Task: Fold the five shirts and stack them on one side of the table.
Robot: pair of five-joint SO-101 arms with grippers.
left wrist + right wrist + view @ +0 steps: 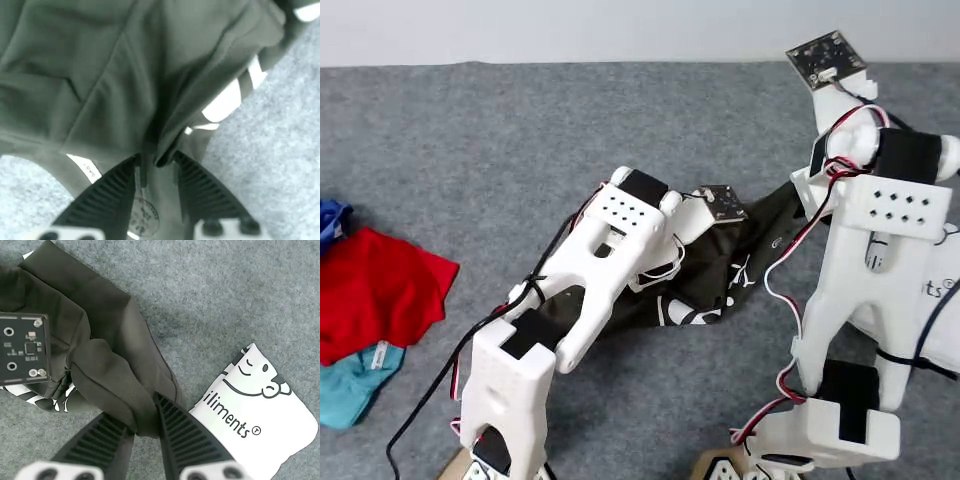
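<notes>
High view first: where was the black shirt [720, 270]?
— Bunched on the grey worktop [470, 130], near the middle, between the two arms.
— State of the left gripper [156, 162]?
— Part open around a raised fold of the black shirt. Left wrist view recorded cloth between the parted ribbed pads [115, 185].
— And the right gripper [145, 415]?
— Clamped on the black shirt, at a rounded edge of the cloth. Right wrist view recorded cloth between its pads.
— Other garments noted?
— A white shirt [260, 425], printed, lay flat just beside the right gripper, with worktop showing between it and the black shirt. On the left arm's side, at the edge of the high view, a red shirt [375, 290] lay over a teal shirt [355, 385]. A blue shirt [330, 222] touched the red one's upper corner. That group lay well apart from the black shirt.
</notes>
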